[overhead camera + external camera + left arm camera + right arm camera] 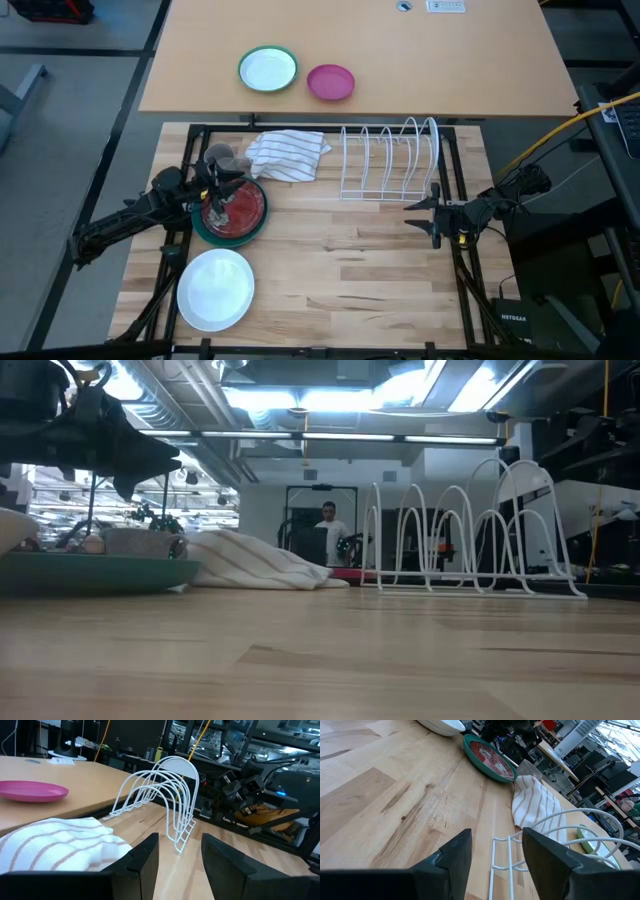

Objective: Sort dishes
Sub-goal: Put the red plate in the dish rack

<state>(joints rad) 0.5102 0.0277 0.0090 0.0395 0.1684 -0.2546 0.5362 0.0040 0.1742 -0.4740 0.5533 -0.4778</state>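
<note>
Red-brown plate [238, 208], stacked on the dark green plate [205, 232] toward the desk's left edge, lies under the left gripper [217, 192] — jaws apart — while the right gripper [424, 215], jaws apart too, waits near the right edge beside the wire rack [390, 160] — a white plate [215, 290] sits at the front-left corner.

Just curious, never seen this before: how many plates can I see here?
5: white plate near the front, red-brown plate stacked on green plate, green-rimmed plate and pink plate on the far table. Others may hide beneath.

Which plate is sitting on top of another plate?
The red-brown plate. It rests on the dark green plate, under the left gripper. The white plate lies alone, nearer the table's front edge.
</note>
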